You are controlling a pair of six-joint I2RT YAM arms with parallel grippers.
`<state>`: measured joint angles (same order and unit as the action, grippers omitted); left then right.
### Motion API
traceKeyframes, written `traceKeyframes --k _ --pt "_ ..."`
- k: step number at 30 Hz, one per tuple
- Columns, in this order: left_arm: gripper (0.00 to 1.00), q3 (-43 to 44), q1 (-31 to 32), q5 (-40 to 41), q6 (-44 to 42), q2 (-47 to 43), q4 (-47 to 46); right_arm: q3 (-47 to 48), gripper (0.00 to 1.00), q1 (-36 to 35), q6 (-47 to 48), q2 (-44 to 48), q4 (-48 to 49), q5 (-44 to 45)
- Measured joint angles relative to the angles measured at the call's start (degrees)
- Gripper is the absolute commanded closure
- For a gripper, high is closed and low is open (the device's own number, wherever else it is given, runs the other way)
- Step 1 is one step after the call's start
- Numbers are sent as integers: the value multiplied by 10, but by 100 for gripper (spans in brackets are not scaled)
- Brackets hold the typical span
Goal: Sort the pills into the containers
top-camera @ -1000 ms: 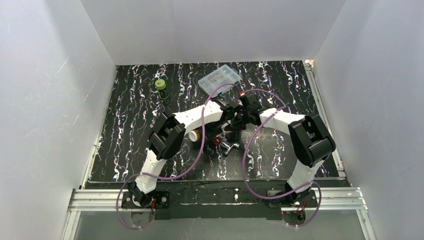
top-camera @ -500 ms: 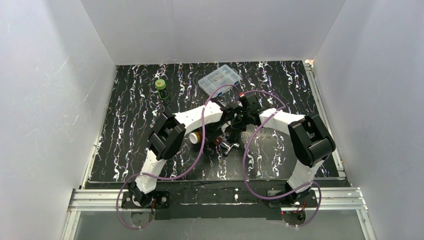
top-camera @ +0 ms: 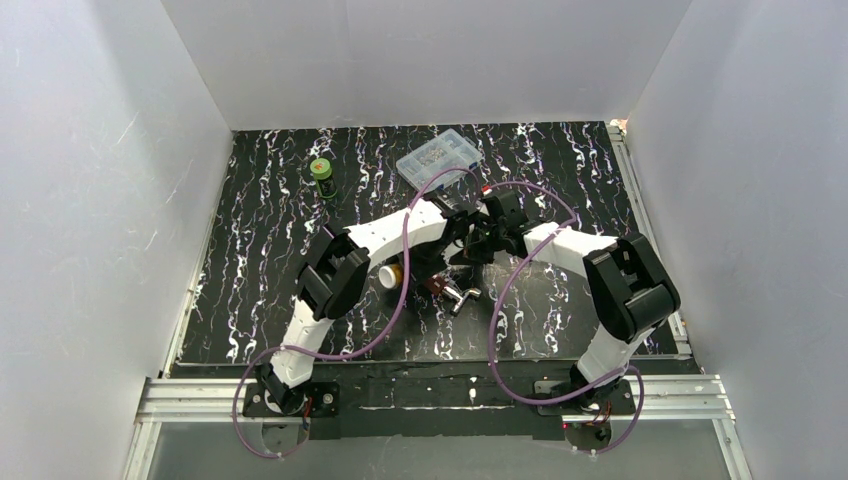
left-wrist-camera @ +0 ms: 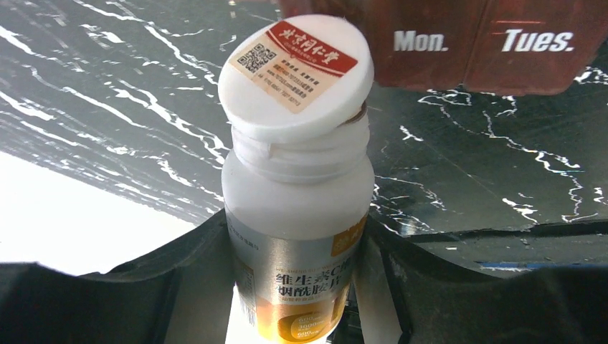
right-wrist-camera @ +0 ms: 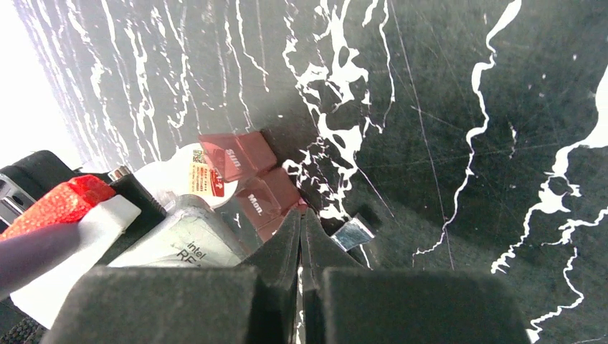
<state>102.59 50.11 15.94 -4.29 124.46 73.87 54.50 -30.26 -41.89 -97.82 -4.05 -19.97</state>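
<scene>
Me: Right arm is what has shifted since a second ago. Its elbow has swung out to the right and nearer the base, and the wrist has slid a little right with it. The left arm and everything on the table (top-camera: 250,300) sit as they were, except the silver piece by the pill case, which has shifted slightly right and nearer the base.

Sam: Walk me across, left to right.

Me: At the far left stands a green-capped jar (top-camera: 321,173), well apart from the work. Then comes my left gripper (left-wrist-camera: 294,240), about half open and clamped around a white pill bottle (left-wrist-camera: 297,193). Its cap (left-wrist-camera: 295,75) sits skewed on the neck with the threads showing below, so I judge it loose but not off.

Sam: And the case?

Me: The pill case (left-wrist-camera: 459,43), dark red-brown, lies just beyond that cap near the middle of the table. I can read Mon. and Tues. on its lids, and I see none standing open. A clear compartment box (top-camera: 438,155) is at the far edge, apart from all this. Just right of the case lies a shiny silver piece (top-camera: 458,294). The right gripper (right-wrist-camera: 301,236) is pressed fully shut with nothing between its fingers, its tips down by the edge of the Mon. lid. I cannot tell whether they touch it.

Sam: So what does the shift buy us?

Me: My guess is that the right arm is re-angling to work at a lid while the left arm keeps the bottle ready. No pill is out, so the sorting itself has not begun.
</scene>
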Motion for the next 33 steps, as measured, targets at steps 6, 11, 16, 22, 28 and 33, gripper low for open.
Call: traceKeyframes --k 6,11,16,22,28,33 --pt "100 17 -1 15 -1 0 11 0 97 3 0 7 16 0" --pt "100 2 -1 -4 0 0 2 0 97 2 0 5 3 3" --pt "100 1 -1 -11 5 8 -1 0 97 2 0 -3 -1 6" --pt "100 19 -1 16 6 8 16 0 97 2 0 -2 17 0" --pt "100 -87 -1 5 24 -56 -82 0 97 -2 -1 0 23 -4" --pt "100 -231 0 -39 26 -174 -194 2 97 -6 -7 0 60 -8"
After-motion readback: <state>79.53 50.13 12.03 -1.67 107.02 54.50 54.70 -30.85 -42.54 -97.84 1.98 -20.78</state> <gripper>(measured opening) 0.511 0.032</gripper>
